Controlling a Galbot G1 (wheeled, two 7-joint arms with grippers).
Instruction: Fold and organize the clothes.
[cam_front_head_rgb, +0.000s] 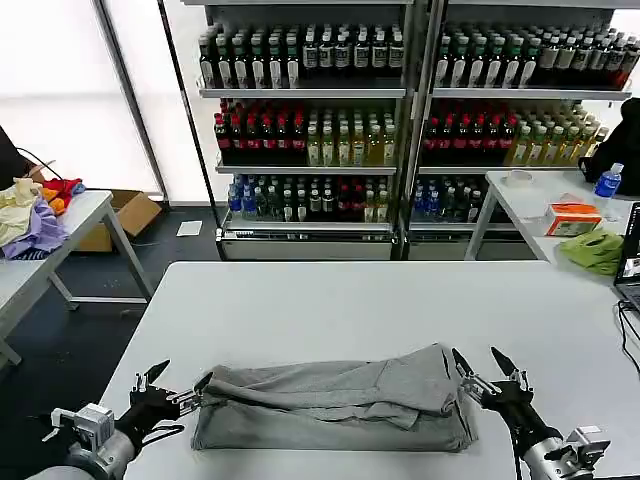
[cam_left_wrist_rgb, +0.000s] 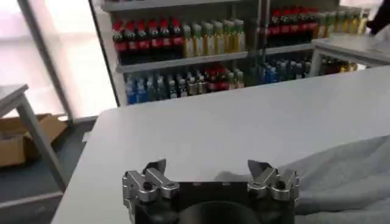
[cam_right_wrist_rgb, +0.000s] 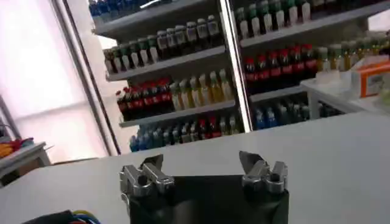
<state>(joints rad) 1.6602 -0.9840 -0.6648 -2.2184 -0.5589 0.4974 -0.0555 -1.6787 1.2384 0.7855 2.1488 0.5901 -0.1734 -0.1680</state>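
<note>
White table (cam_front_head_rgb: 330, 300): folded shirt (cam_front_head_rgb: 335, 405) between spread-fingered left gripper (cam_front_head_rgb: 180, 385), right gripper (cam_front_head_rgb: 482, 368).

Setting: a shop mock-up used as a test room. Metal shelving (cam_front_head_rgb: 400, 120) along the back wall carries rows of bottled drinks (cam_front_head_rgb: 300, 55), sorted by colour. White counters (cam_front_head_rgb: 330, 300) stand in front; cardboard box (cam_front_head_rgb: 125, 215) on a dark floor; bright translucent wall panels at left.

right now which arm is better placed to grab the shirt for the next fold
Left, narrowly. The left gripper is open with one finger at the grey shirt's edge, cloth beside it in its wrist view. The right gripper, also open, sits just off the opposite edge.
</note>
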